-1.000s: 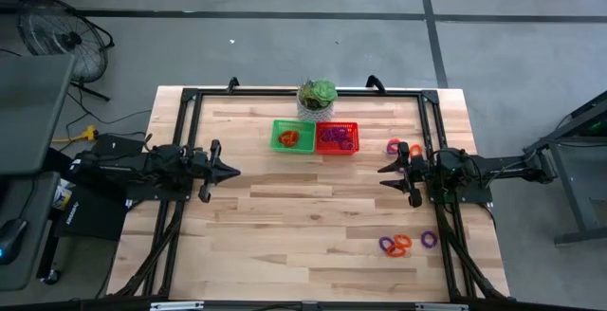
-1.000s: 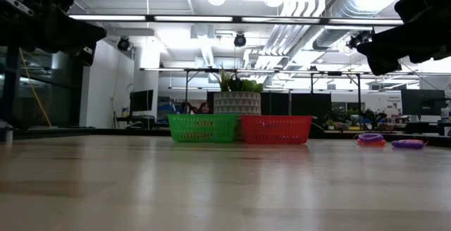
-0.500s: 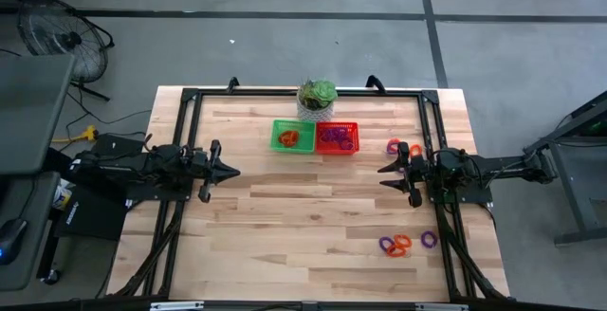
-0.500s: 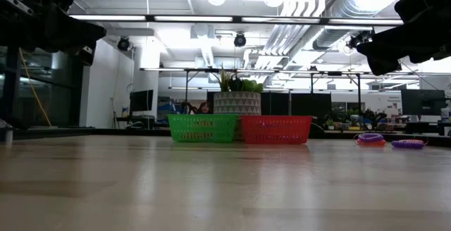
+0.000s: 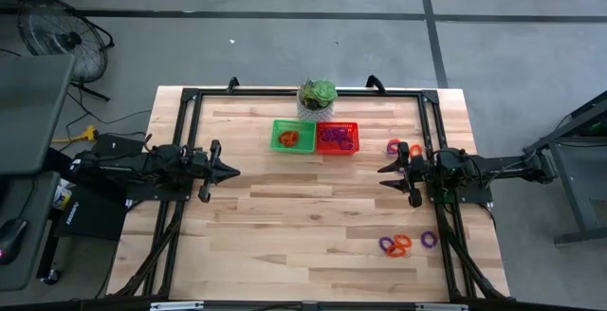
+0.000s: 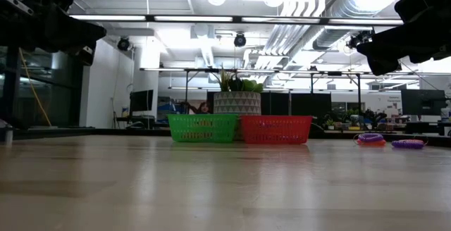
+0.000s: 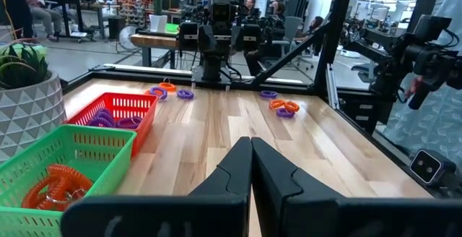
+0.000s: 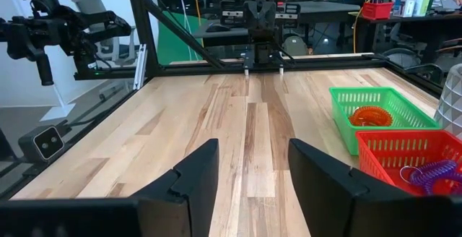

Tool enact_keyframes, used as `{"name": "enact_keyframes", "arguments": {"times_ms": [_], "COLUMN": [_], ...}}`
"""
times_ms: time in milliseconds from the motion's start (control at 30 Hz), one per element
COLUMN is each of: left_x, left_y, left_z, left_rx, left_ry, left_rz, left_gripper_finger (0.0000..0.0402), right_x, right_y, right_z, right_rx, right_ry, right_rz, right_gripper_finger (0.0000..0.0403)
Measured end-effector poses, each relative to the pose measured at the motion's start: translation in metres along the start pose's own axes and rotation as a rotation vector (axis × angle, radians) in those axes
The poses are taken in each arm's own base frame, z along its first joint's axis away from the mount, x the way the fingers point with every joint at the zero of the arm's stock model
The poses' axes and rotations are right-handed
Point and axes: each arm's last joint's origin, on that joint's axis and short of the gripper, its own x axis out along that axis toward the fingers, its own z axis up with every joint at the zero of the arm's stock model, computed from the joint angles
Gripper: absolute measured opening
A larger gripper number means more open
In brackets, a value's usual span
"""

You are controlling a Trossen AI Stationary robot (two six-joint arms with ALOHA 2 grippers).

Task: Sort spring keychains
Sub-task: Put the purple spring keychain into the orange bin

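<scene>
High view: green basket [image 5: 291, 137] holds orange keychains [image 5: 289, 138], colours kept apart. Left gripper [image 5: 231, 170], fingers pressed together, and right gripper [image 5: 383, 176], fingers spread, flank it, empty.

Overhead, table-level and two facing wrist cameras, all sharing the table [image 5: 313, 207].

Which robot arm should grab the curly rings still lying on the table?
Probably the right one. Its open hand hovers near the loose orange and purple coiled plastic keychains on the wooden table. The left hand, fingers shut, waits across the table, much farther from them.
</scene>
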Motion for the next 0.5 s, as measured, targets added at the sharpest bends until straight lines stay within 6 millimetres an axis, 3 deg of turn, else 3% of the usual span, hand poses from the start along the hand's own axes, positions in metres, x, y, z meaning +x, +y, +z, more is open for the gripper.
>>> {"name": "enact_keyframes", "arguments": {"times_ms": [500], "left_x": [0.0], "left_y": [0.0], "left_z": [0.0], "left_rx": [0.0], "left_ry": [0.0], "left_rz": [0.0], "left_gripper_finger": [0.0], "right_x": [-0.0011], "right_y": [-0.0006], "right_z": [0.0074], "right_rx": [-0.001], "right_ry": [-0.025], "right_rz": [-0.042], "right_gripper_finger": [0.0162]}}
